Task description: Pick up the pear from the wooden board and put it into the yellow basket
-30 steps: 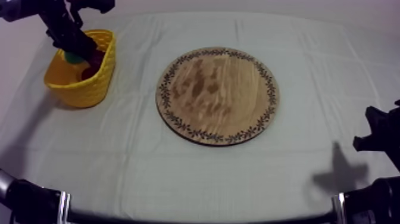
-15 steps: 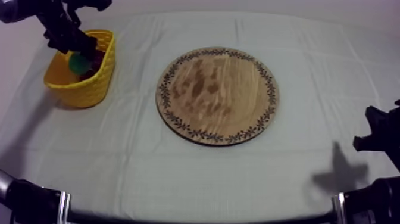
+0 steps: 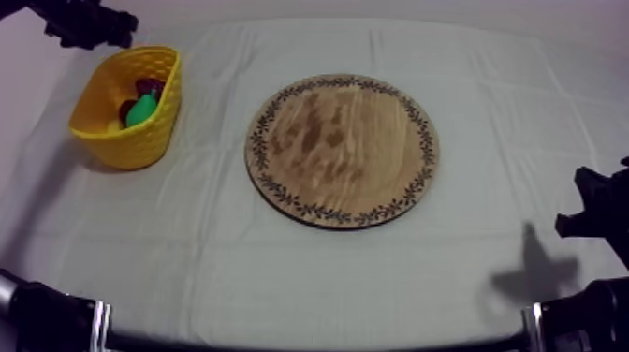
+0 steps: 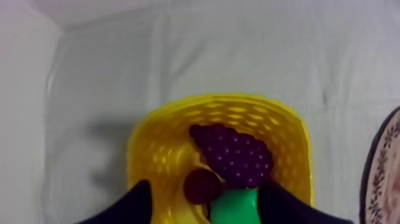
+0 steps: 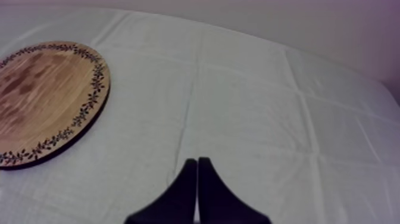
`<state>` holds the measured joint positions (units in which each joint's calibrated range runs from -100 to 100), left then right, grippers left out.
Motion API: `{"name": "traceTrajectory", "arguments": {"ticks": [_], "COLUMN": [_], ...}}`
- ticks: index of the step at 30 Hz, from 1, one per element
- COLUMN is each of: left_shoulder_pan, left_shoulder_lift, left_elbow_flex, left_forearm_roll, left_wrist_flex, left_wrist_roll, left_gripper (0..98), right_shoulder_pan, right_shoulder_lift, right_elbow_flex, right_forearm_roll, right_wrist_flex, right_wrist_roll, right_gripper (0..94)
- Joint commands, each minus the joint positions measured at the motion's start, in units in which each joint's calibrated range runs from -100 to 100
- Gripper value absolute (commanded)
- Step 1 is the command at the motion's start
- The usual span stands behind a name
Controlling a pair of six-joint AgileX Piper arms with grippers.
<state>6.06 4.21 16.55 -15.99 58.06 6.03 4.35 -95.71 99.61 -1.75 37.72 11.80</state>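
The green pear lies inside the yellow basket at the table's left, beside a bunch of grapes and a small red fruit. My left gripper hangs above and behind the basket. In the left wrist view its fingers stand apart over the basket, open and holding nothing, with the pear, the small red fruit and the grapes below them. The round wooden board is bare. My right gripper is shut on nothing, low at the table's right.
The board's patterned rim lies well to the side of my right gripper. Grey-white cloth covers the table between basket, board and front edge.
My left gripper has let go of the pear and risen out of the basket toward the far left. The pear now rests in the basket. The right arm has not moved.
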Motion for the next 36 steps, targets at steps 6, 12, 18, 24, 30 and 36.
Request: {"name": "traceTrajectory", "arguments": {"ticks": [6,12,18,24,30,36], "left_shoulder_pan": [-0.7,-1.1,-1.9,-2.5,-2.9,-3.3], "left_shoulder_lift": [-12.6,-24.4,-38.6,-56.8,-73.6,-87.8], "left_elbow_flex": [4.1,10.3,18.7,34.2,47.4,62.9], "left_forearm_roll": [1.37,2.78,2.9,2.81,3.55,4.98], "left_wrist_flex": [-3.2,-4.3,-7.9,-17.4,-22.8,-29.3], "left_wrist_roll": [-0.2,-1.9,0.5,1.4,2.6,1.1], "left_gripper": [11.0,1.3,0.2,0.0,0.0,0.0], "right_shoulder_pan": [0.0,0.0,0.0,0.0,0.0,0.0], "right_shoulder_lift": [0.0,0.0,0.0,0.0,0.0,0.0], "right_elbow_flex": [0.1,0.1,0.1,0.1,0.1,0.1], "right_forearm_roll": [0.0,0.0,0.0,0.0,0.0,0.0], "right_wrist_flex": [0.0,0.0,0.0,0.0,0.0,0.0], "right_wrist_roll": [0.0,0.0,0.0,0.0,0.0,0.0], "right_gripper": [0.5,0.5,0.5,0.5,0.5,0.5]}}
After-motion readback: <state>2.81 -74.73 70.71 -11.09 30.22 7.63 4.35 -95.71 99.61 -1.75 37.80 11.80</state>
